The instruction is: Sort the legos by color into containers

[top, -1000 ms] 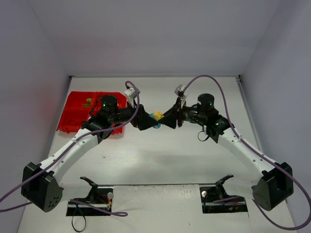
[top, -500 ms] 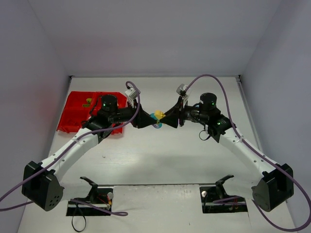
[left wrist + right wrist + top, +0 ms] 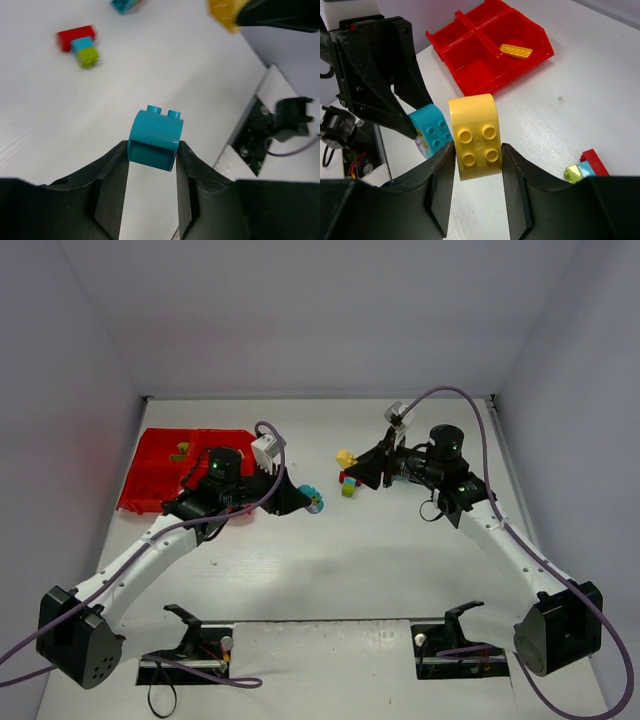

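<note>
The left gripper [image 3: 153, 150] is clamped on a small teal-blue plastic brick [image 3: 155, 136]. Its two black fingers press on the brick's sides, and the two studs on top point away from the wrist. The brick is held up above the white table [image 3: 330, 550], just to the right of the shallow shiny red plastic tray [image 3: 140, 502].

The right gripper [image 3: 477, 150] is clamped on a rounded yellow plastic brick [image 3: 474, 131]. Four studs on this brick face the wrist camera. It is held in the air too, farther back and to the right of the teal-blue one. The two held bricks are apart and do not touch.

Under the right gripper, on the table, lies a little clump of a red, a teal-blue and a lime green brick [image 3: 80, 42], all touching each other. One more teal-blue brick [image 3: 125, 4] lies near the clump, at the top edge of the left wrist view.

The red tray sits at the far left of the table. It has four square parts, two by two. A flat yellow brick [image 3: 516, 51] lies in one of the far parts. Something small and green may lie beside it, but it is too small to tell.
</note>
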Robot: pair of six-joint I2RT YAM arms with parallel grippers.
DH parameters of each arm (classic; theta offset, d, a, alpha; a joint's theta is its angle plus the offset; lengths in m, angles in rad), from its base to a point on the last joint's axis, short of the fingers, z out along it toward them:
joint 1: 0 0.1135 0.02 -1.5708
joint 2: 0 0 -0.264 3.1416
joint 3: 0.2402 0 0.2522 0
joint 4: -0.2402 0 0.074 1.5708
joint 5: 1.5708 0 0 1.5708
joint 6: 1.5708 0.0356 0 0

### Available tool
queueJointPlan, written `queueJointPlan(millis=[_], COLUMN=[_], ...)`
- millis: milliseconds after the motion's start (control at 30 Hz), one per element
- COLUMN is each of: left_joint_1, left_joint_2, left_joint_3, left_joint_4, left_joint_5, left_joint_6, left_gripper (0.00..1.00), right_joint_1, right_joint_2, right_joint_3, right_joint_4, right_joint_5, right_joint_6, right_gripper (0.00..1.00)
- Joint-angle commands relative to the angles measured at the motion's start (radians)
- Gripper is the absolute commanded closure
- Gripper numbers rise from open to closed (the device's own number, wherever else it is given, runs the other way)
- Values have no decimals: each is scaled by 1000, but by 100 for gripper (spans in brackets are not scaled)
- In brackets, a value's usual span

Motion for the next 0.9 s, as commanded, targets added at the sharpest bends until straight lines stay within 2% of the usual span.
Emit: queueJointPlan(millis=[0, 100, 200, 233, 333, 400, 667, 733, 767, 867], left_joint_1=[31, 91, 213, 232, 286, 310, 369, 376, 387, 395], left_joint_2=[-36, 1, 52, 64, 116, 168, 386, 417, 423, 437], left_joint_3=[89, 177, 264, 280, 321, 338, 393, 397, 397, 397], left_joint_4=[-159, -302, -411, -431, -465, -477, -557, -568, -575, -569], left_joint_5=[-283, -435, -589, -663, -745, -761, -801, -816, -816, -804], left_joint_6=[44, 28, 5, 3, 0, -14, -93, -104, -115, -121], left_gripper=[98, 98, 98, 98, 97, 96, 78, 72, 64, 58], right_joint_1=[-14, -14, -14, -14, -13, -13, -4, -1, 1, 12], right_joint_2=[-25, -11, -3, -2, -5, -3, 2, 3, 2, 6], right_joint_3=[6, -20, -47, -54, -74, -84, -90, -92, -92, -95], right_joint_4=[76, 59, 57, 57, 56, 54, 36, 30, 27, 22], right_joint_5=[28, 66, 92, 97, 120, 140, 181, 193, 195, 207], right_joint_6=[-7, -15, -16, -16, -24, -26, -42, -49, -52, -61], right_gripper=[100, 100, 100, 100, 100, 100, 100, 100, 100, 100])
